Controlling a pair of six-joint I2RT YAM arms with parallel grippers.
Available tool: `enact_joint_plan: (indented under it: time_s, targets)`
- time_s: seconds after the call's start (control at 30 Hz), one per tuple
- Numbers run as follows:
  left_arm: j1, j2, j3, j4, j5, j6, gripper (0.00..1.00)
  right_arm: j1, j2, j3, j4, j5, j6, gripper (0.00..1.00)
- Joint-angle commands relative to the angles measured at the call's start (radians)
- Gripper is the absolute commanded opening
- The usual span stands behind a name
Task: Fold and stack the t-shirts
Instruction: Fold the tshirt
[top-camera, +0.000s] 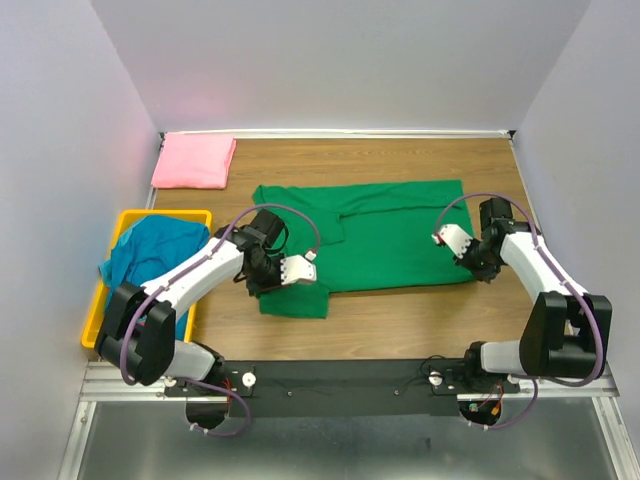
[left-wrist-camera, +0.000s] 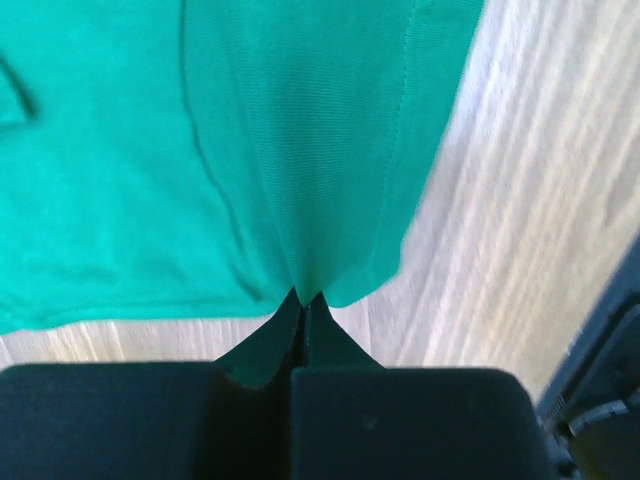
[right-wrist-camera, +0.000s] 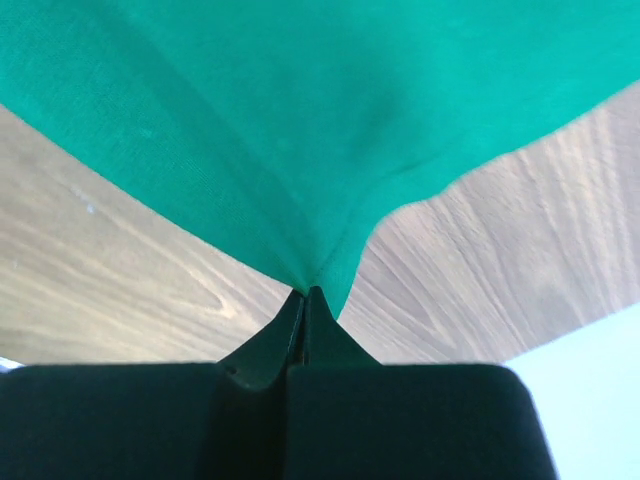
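Left gripper: jaws pressed together, pinching the near-left hem of the bright green cloth t-shirt, which lies spread on the wooden table.
Right gripper: likewise pinching the green shirt's right edge.
Left of green shirt: crumpled teal-blue cloth t-shirt in yellow plastic bin.
Beyond, far left of green shirt: folded pink cloth t-shirt.

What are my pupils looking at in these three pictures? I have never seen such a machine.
Two robot arms are mounted on a black rail along the near edge of a wooden table. The wide picture comes from a camera above and behind them; each close-up comes from a camera on one wrist. A green t-shirt lies in the middle, a folded pink t-shirt sits at the far left corner, and a teal-blue t-shirt lies in a yellow bin. The left gripper and right gripper are each shut on the green t-shirt's edge.
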Motion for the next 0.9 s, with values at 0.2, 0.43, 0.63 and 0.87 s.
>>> enact_joint_plan:
  time_s: [0.2, 0.43, 0.63, 0.87]
  targets:
    - [0.145, 0.102, 0.278, -0.144, 0.036, 0.090, 0.00, -0.037, 0.123, 0.215, -0.091, -0.037, -0.054, 0.01]
    - [0.183, 0.253, 0.418, -0.131, 0.019, 0.108, 0.00, -0.037, 0.261, 0.341, -0.092, -0.043, -0.077, 0.01]
    - [0.204, 0.368, 0.530, -0.122, -0.001, 0.133, 0.00, -0.037, 0.366, 0.442, -0.089, -0.051, -0.091, 0.00]
    - [0.220, 0.457, 0.614, -0.116, -0.019, 0.151, 0.00, -0.037, 0.459, 0.546, -0.088, -0.066, -0.089, 0.00]
